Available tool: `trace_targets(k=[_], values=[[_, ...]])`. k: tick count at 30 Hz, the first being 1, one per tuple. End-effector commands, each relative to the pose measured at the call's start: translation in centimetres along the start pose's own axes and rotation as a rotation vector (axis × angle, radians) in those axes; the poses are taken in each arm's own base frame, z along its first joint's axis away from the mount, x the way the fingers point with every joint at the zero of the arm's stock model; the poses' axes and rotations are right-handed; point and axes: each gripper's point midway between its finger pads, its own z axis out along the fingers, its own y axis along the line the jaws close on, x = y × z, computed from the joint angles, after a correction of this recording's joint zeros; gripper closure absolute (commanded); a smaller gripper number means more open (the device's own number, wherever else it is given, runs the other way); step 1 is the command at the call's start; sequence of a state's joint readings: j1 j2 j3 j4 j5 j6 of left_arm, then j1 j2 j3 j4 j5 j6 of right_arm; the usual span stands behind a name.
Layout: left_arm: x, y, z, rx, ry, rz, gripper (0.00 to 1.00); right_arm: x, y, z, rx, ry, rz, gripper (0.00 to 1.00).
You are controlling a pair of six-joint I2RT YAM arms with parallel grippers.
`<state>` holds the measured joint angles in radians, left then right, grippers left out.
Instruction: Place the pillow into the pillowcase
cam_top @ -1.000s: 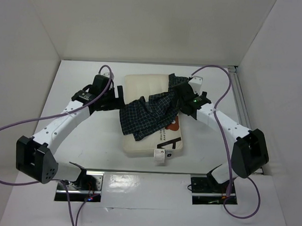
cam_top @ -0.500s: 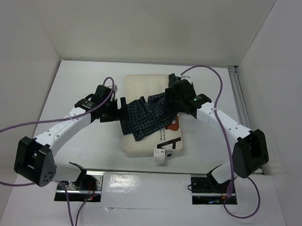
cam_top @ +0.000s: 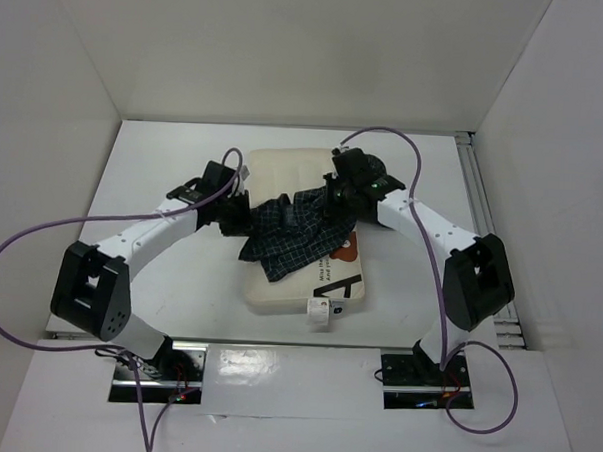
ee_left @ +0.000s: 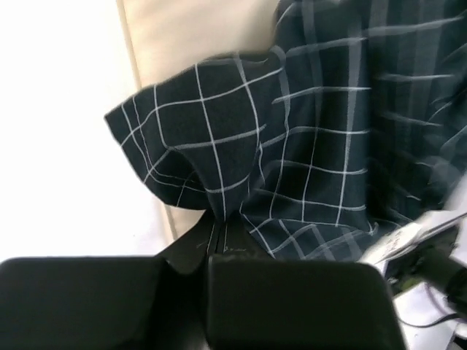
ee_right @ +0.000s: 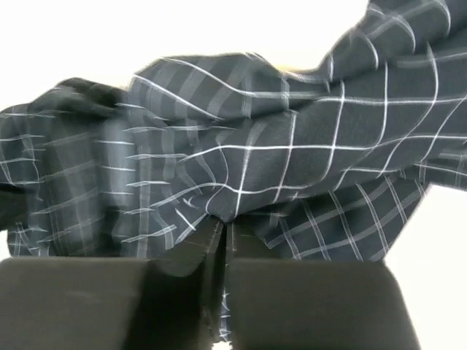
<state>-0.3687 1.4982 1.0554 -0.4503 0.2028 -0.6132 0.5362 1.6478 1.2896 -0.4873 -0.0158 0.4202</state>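
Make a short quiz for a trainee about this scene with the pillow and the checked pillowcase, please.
1. True or false: the pillow is already inside the pillowcase.
2. What does the left gripper hold between its fingers? A: nothing. B: the pillowcase. C: the pillow.
3. Fill in the missing word: the right gripper is shut on the ____.

Key
1. False. The pillowcase lies bunched on top of the pillow.
2. B.
3. pillowcase.
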Motion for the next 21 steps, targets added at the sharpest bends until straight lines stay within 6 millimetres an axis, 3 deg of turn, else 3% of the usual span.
trace_targets(k=[1, 2, 4, 5, 6, 7, 9, 10, 12, 13, 15, 16, 17, 19, 21], values=[[-5.0, -2.1, -3.7, 0.055, -0.119, 0.041, 1.00, -6.1, 4.2, -2.9, -0.161, -0.159, -0.002, 1.00], [-5.9, -2.2, -5.5, 0.048, -0.158, 0.050, 1.00, -6.8, 4.5, -3.4, -0.167, -0.173, -0.012, 1.00], [-10.9, -3.6, -11.3, 0.074, -0.339, 0.046, 1.00, -9.5, 6.3, -4.5, -0.221, -0.224, -0.038, 1.00], [-11.3, -2.8, -12.0, 0.062, -0.357, 0.028, 1.00, -10.8, 7.1, -5.0, -0.244, -0.249, -0.053, 1.00], [-14.2, -3.5, -15.0, 0.074, -0.455, 0.030, 1.00, -12.1, 8.0, -5.5, -0.268, -0.273, -0.058, 1.00], [-16.3, -2.2, -17.7, 0.056, -0.531, -0.036, 1.00, -14.9, 10.0, -6.6, -0.327, -0.325, -0.084, 1.00], [-19.0, -2.3, -21.7, 0.099, -0.611, -0.058, 1.00, -17.1, 12.2, -7.6, -0.384, -0.358, -0.115, 1.00], [-22.5, -1.9, -26.0, 0.110, -0.720, -0.071, 1.00, -19.8, 13.5, -8.8, -0.410, -0.425, -0.133, 1.00], [-24.9, -2.0, -30.0, 0.137, -0.793, -0.070, 1.00, -21.5, 16.0, -10.0, -0.478, -0.488, -0.160, 1.00], [-26.3, -2.1, -34.0, 0.147, -0.866, -0.053, 1.00, -22.6, 17.5, -10.4, -0.545, -0.509, -0.184, 1.00], [-26.5, -2.8, -37.6, 0.168, -0.932, -0.031, 1.00, -23.6, 20.0, -10.9, -0.637, -0.554, -0.224, 1.00], [-26.7, -2.0, -39.9, 0.136, -0.990, -0.025, 1.00, -23.6, 21.2, -10.0, -0.710, -0.535, -0.228, 1.00], [-25.7, -2.8, -41.6, 0.144, -1.022, -0.003, 1.00, -23.5, 22.6, -9.8, -0.756, -0.541, -0.232, 1.00], [-24.5, -2.1, -41.8, 0.118, -1.022, 0.004, 1.00, -23.7, 24.2, -9.1, -0.825, -0.547, -0.224, 1.00], [-22.4, -2.5, -42.0, 0.110, -1.019, 0.014, 1.00, -22.6, 25.2, -6.1, -0.857, -0.471, -0.209, 1.00]])
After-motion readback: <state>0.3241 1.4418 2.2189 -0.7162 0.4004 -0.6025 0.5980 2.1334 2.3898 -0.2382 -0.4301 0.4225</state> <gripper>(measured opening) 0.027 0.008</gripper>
